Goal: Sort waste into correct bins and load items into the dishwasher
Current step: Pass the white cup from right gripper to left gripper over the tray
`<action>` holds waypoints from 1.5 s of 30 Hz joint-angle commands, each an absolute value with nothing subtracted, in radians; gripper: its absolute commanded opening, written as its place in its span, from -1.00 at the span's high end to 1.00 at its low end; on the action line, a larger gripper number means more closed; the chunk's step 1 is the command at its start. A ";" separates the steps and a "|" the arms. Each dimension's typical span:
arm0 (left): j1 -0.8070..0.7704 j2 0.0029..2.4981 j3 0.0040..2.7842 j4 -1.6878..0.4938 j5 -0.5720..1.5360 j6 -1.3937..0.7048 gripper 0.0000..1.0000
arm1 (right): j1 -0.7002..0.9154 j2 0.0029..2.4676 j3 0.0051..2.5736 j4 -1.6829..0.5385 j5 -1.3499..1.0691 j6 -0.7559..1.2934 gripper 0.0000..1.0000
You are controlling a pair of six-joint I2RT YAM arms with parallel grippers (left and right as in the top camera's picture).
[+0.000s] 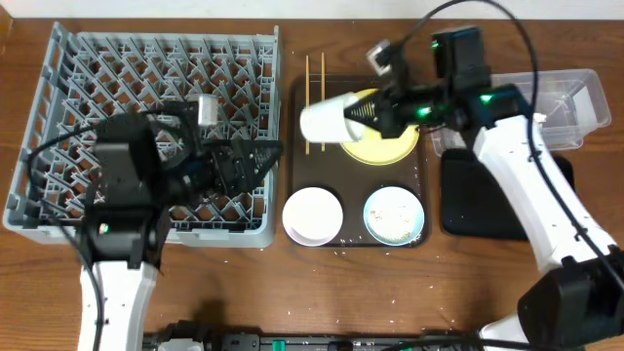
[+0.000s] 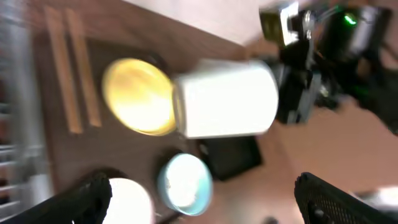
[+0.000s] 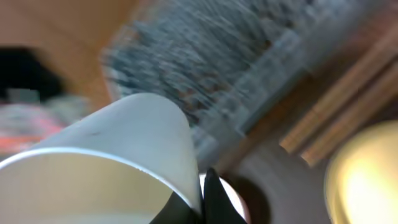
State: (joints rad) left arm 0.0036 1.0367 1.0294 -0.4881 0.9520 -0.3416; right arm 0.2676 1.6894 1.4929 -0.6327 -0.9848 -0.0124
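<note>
a: what's lying there besides?
b: 1 dark brown serving tray (image 1: pixel 336 174), flat on the wooden tabletop (image 1: pixel 292 292).
a: where on it?
b: around the middle.

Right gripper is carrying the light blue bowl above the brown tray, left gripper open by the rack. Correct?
No: the right gripper carries the white cup, not the light blue bowl, which sits on the tray, as the overhead view shows. The rest stands.
</note>
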 commanded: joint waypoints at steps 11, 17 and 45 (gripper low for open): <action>0.000 1.132 1.046 -0.407 1.440 -0.353 -0.70 | 0.408 1.682 1.505 -0.474 -1.300 0.013 0.98; 0.000 1.132 1.046 -0.402 1.459 -0.353 -0.24 | 0.463 1.682 1.505 -0.437 -1.242 0.049 0.98; 0.001 1.131 1.046 -0.289 1.425 -0.353 -0.61 | 0.486 1.682 1.505 -0.465 -1.234 0.055 0.98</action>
State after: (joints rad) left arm 0.0120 1.1332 1.0290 -0.3107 1.4212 -0.3611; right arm 0.4442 1.6871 1.4975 -0.4553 -1.2869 0.0597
